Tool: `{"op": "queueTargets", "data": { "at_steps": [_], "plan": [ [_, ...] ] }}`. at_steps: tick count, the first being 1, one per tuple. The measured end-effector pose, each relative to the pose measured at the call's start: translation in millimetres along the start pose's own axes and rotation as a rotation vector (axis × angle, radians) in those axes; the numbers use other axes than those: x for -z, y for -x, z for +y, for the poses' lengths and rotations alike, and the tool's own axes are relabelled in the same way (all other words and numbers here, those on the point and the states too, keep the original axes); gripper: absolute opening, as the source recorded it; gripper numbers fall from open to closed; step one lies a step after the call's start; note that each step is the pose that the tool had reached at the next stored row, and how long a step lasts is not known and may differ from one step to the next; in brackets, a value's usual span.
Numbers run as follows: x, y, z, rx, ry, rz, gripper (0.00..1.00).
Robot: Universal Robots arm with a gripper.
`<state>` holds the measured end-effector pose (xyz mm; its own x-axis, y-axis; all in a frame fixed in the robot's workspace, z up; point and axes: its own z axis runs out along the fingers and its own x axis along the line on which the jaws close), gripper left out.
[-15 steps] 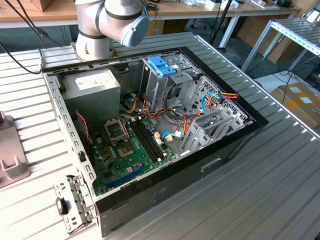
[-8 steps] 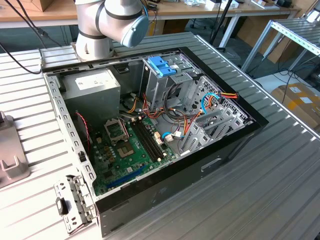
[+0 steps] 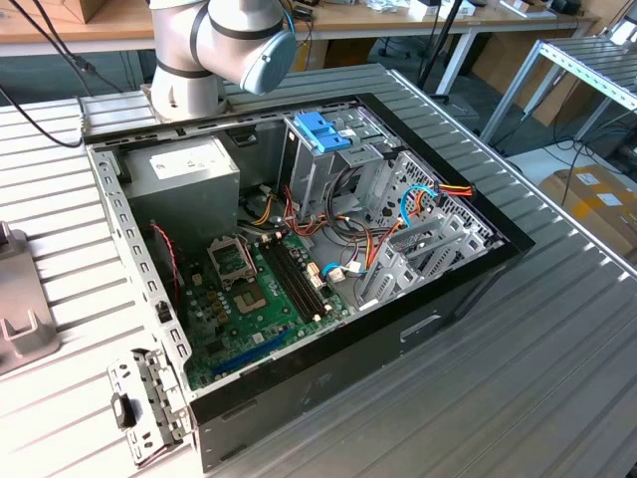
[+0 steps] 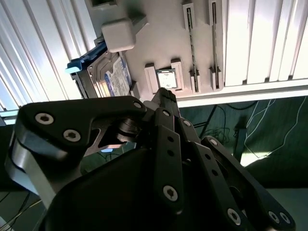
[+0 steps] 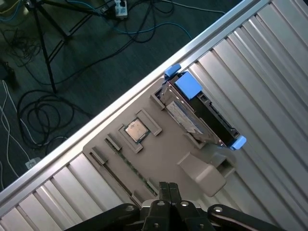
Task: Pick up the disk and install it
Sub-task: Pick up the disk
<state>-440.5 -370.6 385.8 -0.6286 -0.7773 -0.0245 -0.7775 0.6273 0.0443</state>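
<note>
The gripper (image 5: 167, 186), fingers pressed together and empty, hangs over the beige fixture plate (image 5: 159, 159) on the slatted table. The disk (image 5: 188, 115) stands on edge in a slot there, its blue rails (image 5: 187, 85) showing. It looks rigid, dense and shock-sensitive. I'd pinch across its flat faces near the exposed edge.

The ribbed metal table (image 3: 557, 378) carries an open computer case (image 3: 398, 334); a grey fixture plate (image 3: 20, 329) too.

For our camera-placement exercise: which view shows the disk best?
The first wrist view: the whole disk sits in the grey holder. The second wrist view shows part of its label. The exterior view catches the holder's corner.
</note>
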Motion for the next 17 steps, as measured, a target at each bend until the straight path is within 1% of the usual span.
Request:
{"op": "queueTargets", "data": {
  "at_steps": [12,17],
  "plan": [
    [0.0,0.0,0.0,0.046,0.0012,0.002,0.11],
    [0.0,0.0,0.0,0.071,0.0018,0.0032,0.11]
  ]
}}
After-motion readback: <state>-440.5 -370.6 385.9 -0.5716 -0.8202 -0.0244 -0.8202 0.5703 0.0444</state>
